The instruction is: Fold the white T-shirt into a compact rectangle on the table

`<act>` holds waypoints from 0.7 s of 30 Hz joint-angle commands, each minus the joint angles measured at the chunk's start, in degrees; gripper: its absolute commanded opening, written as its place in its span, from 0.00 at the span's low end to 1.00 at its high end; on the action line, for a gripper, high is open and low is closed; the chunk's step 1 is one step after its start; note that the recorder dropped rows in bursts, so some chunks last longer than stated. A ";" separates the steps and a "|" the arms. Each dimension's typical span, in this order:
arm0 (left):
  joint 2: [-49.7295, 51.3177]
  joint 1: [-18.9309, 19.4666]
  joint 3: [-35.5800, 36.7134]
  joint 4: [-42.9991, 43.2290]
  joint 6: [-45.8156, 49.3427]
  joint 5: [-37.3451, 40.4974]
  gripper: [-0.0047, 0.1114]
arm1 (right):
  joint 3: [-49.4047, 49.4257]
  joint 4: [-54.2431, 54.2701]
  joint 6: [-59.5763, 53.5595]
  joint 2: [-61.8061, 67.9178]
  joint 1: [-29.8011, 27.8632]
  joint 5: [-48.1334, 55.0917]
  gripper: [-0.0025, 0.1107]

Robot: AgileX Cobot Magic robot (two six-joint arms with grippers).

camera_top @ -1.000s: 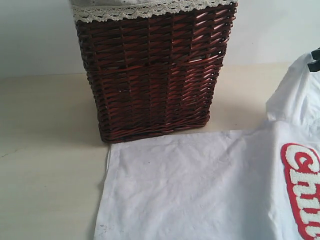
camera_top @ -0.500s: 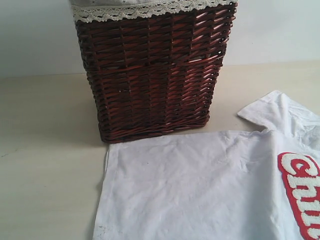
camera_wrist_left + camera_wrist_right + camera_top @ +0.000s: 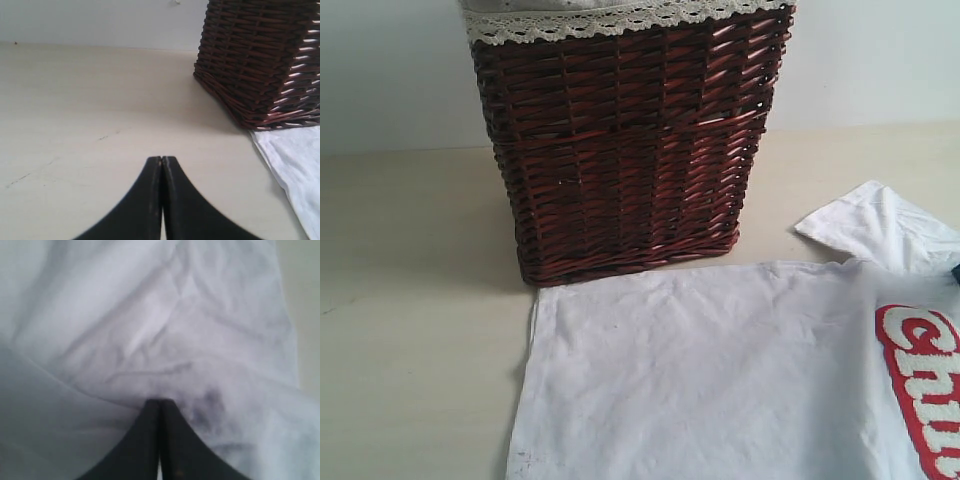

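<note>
White T-shirt [image 3: 720, 370] is found spread flat on the table [image 3: 410, 300], near right of the scene, its far edge just beside the base of a brown wicker basket [image 3: 630, 140]. One sleeve [image 3: 870, 225] is laid out toward the far right; the red-outlined lettering [image 3: 925, 385] is cut off at the right edge. Left gripper [image 3: 161, 162] is seen over bare tabletop left of the shirt, jaws pressed together, nothing held. Right gripper [image 3: 160, 405] is seen against wrinkled white cloth, jaws closed tip to tip; whether fabric is pinched cannot be told.
</note>
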 commanded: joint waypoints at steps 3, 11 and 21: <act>-0.39 -0.45 -0.03 -0.25 0.14 -0.28 0.04 | -0.22 1.02 -0.12 4.70 -0.22 -9.83 0.02; -0.39 -0.45 -0.03 -0.25 0.14 -0.28 0.04 | -2.48 9.16 -5.29 5.29 -0.22 -11.70 0.03; -0.39 -0.45 -0.03 -0.25 0.14 -0.28 0.04 | -2.89 8.59 -5.41 -4.42 -0.22 -0.82 0.56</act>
